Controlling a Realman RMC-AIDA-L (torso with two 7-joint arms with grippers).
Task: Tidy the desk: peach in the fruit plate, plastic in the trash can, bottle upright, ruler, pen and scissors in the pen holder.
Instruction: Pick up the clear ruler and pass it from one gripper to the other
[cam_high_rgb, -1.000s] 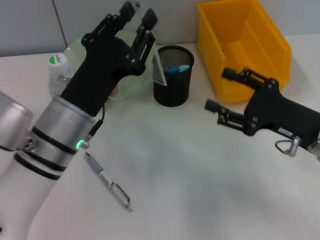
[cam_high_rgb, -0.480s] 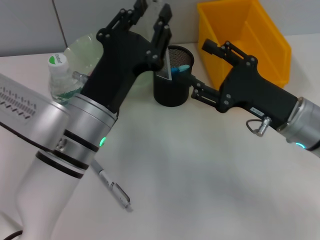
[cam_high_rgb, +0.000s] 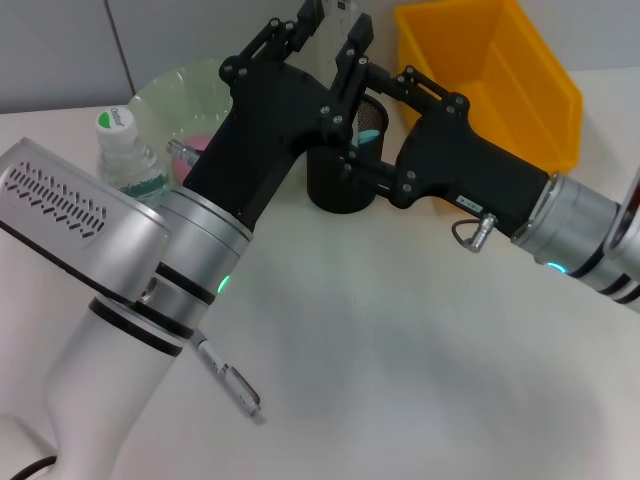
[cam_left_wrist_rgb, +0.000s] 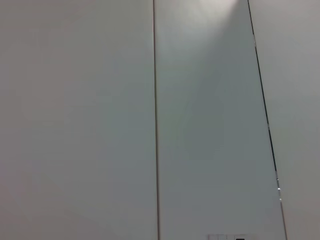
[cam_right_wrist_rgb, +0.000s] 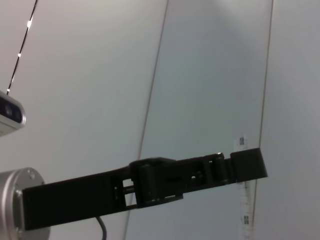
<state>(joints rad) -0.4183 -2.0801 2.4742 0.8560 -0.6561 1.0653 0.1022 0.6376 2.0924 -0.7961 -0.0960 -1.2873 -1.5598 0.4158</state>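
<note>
left gripper (cam_high_rgb: 334, 22) – pinching clear ruler (cam_high_rgb: 343, 8) above pen holder (cam_high_rgb: 335, 190) | right gripper (cam_high_rgb: 370, 125) – spread, beside holder

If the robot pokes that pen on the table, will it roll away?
Probably only a little. The pen lies flat on the table, and its round barrel could roll, but it seems to have a clip that would likely stop it. It looks thin, so likely light and stiff.

The left end effector (cam_high_rgb: 332, 22) and right end effector (cam_high_rgb: 372, 125) cover most of the pen holder (cam_high_rgb: 325, 190), the left one's fingertips run off the top edge, the left arm hides part of the fruit plate (cam_high_rgb: 180, 100) and the pen's (cam_high_rgb: 228, 382) upper end.
</note>
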